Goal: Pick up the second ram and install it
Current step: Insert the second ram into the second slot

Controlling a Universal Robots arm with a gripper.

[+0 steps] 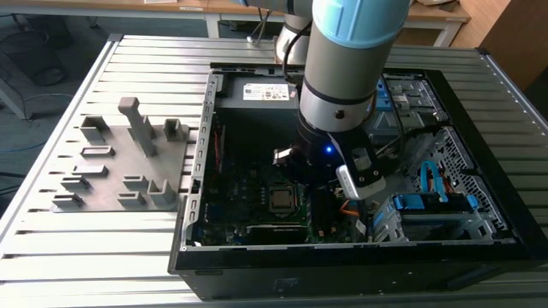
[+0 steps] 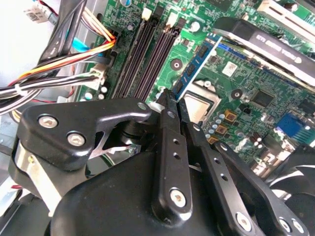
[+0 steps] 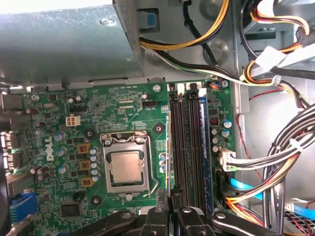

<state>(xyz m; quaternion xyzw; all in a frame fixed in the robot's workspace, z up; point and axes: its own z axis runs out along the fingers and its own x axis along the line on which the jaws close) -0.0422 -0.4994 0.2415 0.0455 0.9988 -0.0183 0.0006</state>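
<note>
Even daylight brightens the slatted bench (image 1: 102, 256) in the exterior view, while the open computer case (image 1: 479, 250) interior stays shadowed; both wrist views are evenly lit, with the black gripper (image 2: 174, 101) close and soft-focused.

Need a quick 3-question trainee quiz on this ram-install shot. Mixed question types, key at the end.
1. True or false: the gripper is outside the case.
2. What stands on the table at the exterior view's left of the case? A) keyboard B) grey fixture tray C) monitor
3. In the second wrist view, what is clamped between the fingers?
Key: 1 false; 2 B; 3 the ram.
</note>
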